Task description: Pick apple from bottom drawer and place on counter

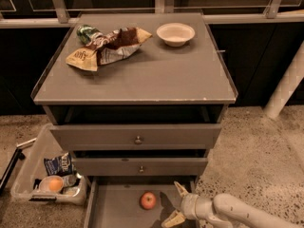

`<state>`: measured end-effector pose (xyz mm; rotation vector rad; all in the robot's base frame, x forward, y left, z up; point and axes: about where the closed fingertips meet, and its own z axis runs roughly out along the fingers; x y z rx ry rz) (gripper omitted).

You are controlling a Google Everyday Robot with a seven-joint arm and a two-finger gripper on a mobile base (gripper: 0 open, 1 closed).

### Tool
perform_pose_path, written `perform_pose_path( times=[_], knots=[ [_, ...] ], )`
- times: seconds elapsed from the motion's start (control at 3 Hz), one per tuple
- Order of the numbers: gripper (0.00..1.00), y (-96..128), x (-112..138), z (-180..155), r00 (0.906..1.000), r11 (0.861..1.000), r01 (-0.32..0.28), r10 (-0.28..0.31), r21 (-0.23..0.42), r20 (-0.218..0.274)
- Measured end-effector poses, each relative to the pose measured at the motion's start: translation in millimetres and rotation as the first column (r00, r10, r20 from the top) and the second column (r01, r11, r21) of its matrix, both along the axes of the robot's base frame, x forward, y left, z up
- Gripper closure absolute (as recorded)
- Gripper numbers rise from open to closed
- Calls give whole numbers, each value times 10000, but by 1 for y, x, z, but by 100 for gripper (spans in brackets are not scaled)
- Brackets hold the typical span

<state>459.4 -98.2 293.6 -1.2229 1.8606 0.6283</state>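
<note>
The red apple lies on the flat floor of the pulled-out bottom drawer, near its middle. My gripper reaches in from the lower right on a white arm. It sits just right of the apple, apart from it, at the drawer's right side. Its two tan fingers are spread open, one up and one down, with nothing between them. The grey counter tops the cabinet above.
Crumpled snack bags and a white bowl sit on the counter. Two closed drawer fronts with knobs hang over the bottom drawer. A clear bin with an orange round item stands on the floor at left. A white pole is at right.
</note>
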Motion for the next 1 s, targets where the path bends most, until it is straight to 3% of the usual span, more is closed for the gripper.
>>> perform_pose_path(
  times=[0.67, 1.0],
  knots=[
    [0, 30, 33, -38, 9954, 9997, -80, 56, 242, 954],
    [0, 40, 44, -56, 9917, 9998, -176, 178, -32, 1270]
  ],
)
